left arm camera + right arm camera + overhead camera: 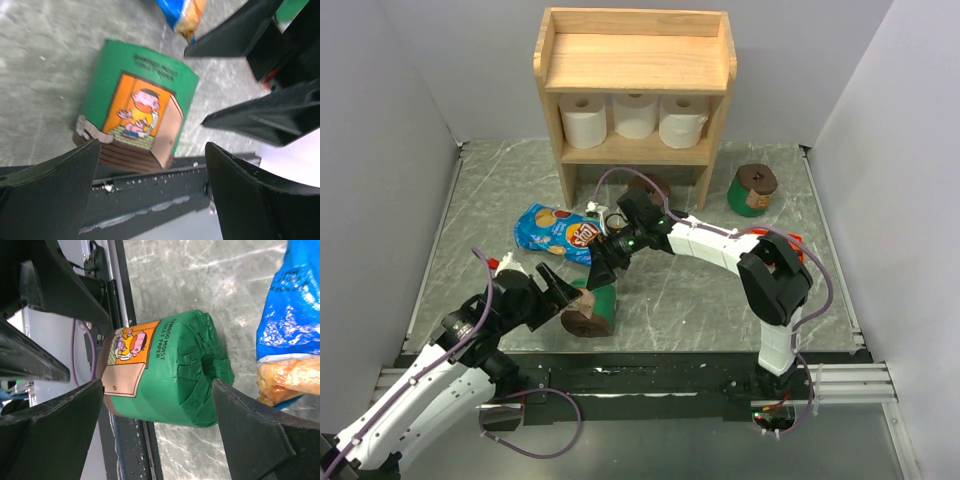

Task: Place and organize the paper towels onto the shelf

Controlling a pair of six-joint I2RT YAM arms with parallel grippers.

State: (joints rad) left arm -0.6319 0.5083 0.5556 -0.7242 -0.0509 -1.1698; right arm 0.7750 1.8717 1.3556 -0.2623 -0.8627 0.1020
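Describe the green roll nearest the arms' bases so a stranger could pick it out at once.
Start at the wooden shelf at the back, then come forward past the blue chip bag to the near edge of the table. The green-wrapped roll lies there on its side, unlike the other green roll standing right of the shelf.

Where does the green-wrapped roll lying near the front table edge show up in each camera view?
Top external: the green roll lies low, left of centre.
Left wrist: the roll is left of centre, cartoon label facing the camera.
Right wrist: it fills the centre, on its side.
Shared landmark: the blue chip bag, close by in all three.
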